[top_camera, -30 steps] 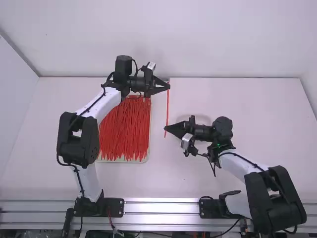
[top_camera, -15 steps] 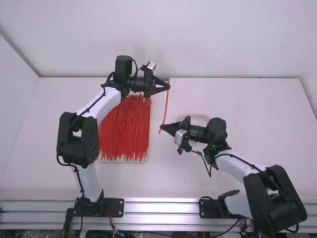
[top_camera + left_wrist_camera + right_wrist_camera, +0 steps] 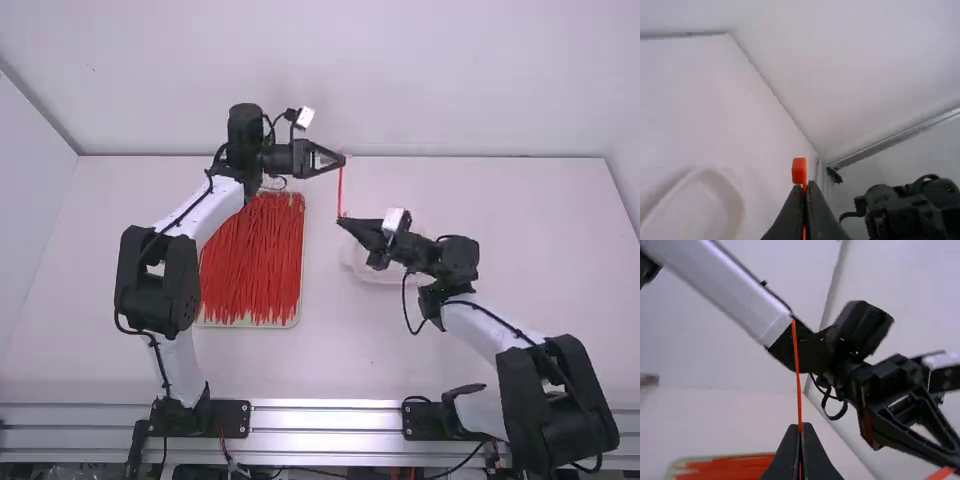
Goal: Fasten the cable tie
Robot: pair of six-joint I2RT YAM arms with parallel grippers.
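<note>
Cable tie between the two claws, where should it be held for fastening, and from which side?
By its ends, as now: left claw pinches behind the head, right claw the tail. The cable tie is a thin straight strap, so pinch across it from the side.

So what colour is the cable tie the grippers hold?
Red-orange cable tie, clearest in the right wrist view.

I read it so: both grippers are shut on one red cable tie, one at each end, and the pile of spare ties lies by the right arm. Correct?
No. The high view shows the pile of spare ties by the left arm, not the right. The rest holds: the left gripper and the right gripper are each shut on one end of the red cable tie.
</note>
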